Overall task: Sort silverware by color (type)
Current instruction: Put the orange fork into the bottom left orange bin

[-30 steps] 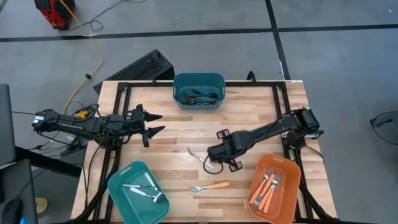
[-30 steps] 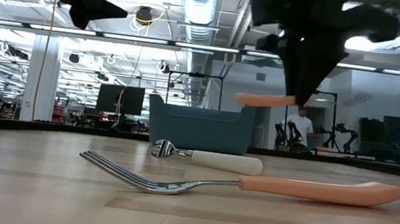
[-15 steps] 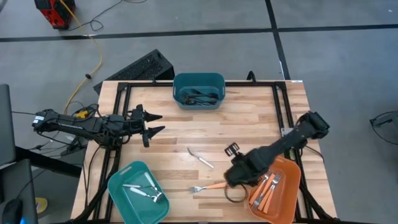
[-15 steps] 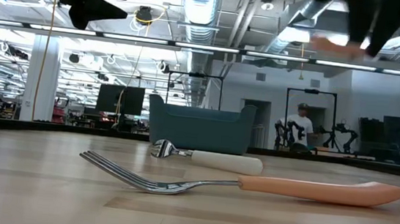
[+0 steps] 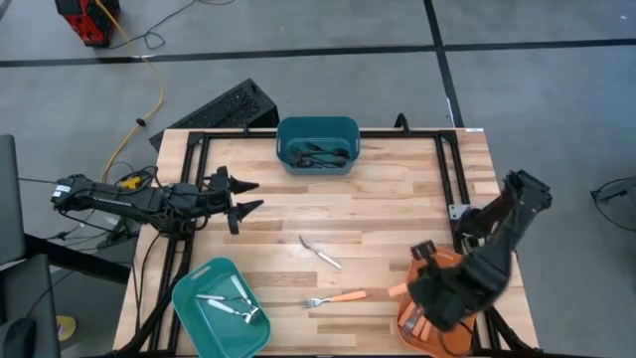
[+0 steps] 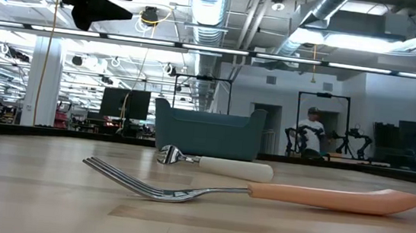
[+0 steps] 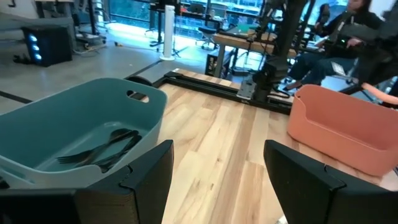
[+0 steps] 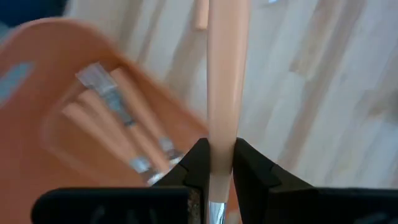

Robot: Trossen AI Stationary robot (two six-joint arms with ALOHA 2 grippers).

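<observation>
My right gripper (image 5: 419, 288) hangs above the left rim of the orange bin (image 5: 449, 259), shut on an orange-handled utensil (image 8: 222, 74). More orange-handled forks (image 8: 106, 115) lie in that bin. On the table lie an orange-handled fork (image 5: 335, 297) and a white-handled utensil (image 5: 320, 252), each flat on its side. My left gripper (image 5: 256, 196) waits open at the table's left, holding nothing. Dark forks (image 7: 99, 151) lie in the far teal bin (image 5: 317, 144). My right gripper pinches the utensil's orange handle (image 8: 222, 134) between its two fingers, which point steeply down and lie across it. A bit of silver (image 8: 214, 211) shows below the fingers. The utensil is lifted clear, its handle sticking out toward the table's left (image 5: 397, 290).
A second teal bin (image 5: 221, 306) with pale utensils stands at the near left corner. A dark frame (image 5: 199, 139) runs around the table's edges. Bare wood lies between the bins in the middle.
My right gripper has risen from the table's middle and swung toward the near right corner, carrying the orange-handled utensil to above the orange bin. It has left the low view. The two utensils on the table have stayed put.
</observation>
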